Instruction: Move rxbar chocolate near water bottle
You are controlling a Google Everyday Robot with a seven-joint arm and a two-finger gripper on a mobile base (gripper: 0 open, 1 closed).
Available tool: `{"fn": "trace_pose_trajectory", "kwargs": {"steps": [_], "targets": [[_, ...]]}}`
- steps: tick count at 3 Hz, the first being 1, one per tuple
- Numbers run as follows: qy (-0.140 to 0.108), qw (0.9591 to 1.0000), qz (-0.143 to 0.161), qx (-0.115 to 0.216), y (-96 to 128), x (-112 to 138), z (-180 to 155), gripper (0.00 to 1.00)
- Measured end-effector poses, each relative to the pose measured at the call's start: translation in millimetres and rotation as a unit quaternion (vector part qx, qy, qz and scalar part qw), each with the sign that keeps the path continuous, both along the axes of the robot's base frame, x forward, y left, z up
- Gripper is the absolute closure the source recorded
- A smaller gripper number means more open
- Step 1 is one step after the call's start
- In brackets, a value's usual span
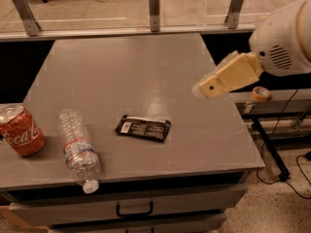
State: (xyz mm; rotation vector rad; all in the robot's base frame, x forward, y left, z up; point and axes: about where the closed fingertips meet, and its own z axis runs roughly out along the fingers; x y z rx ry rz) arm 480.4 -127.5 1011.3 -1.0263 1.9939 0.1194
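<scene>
Plainly, the grey table (121,72) fills most of the view, and the white robot arm (286,33) reaches in from the right. At the front left the water bottle (77,147) lies on its side, cap at the front edge, just beside the upright Coca-Cola can (20,131). The rxbar chocolate (143,128) lies flat near the bottle's right, not touching it. The tan gripper (214,85) hangs over the table's right edge, well apart from the bar; it looks blurred, so whether it is open or closed I cannot tell.
</scene>
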Motion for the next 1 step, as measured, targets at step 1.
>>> {"fn": "trace_pose_trajectory", "kwargs": {"steps": [1], "targets": [[-0.028, 0.9994, -0.009, -0.020, 2.2, -11.0, 25.5, 0.00]]}}
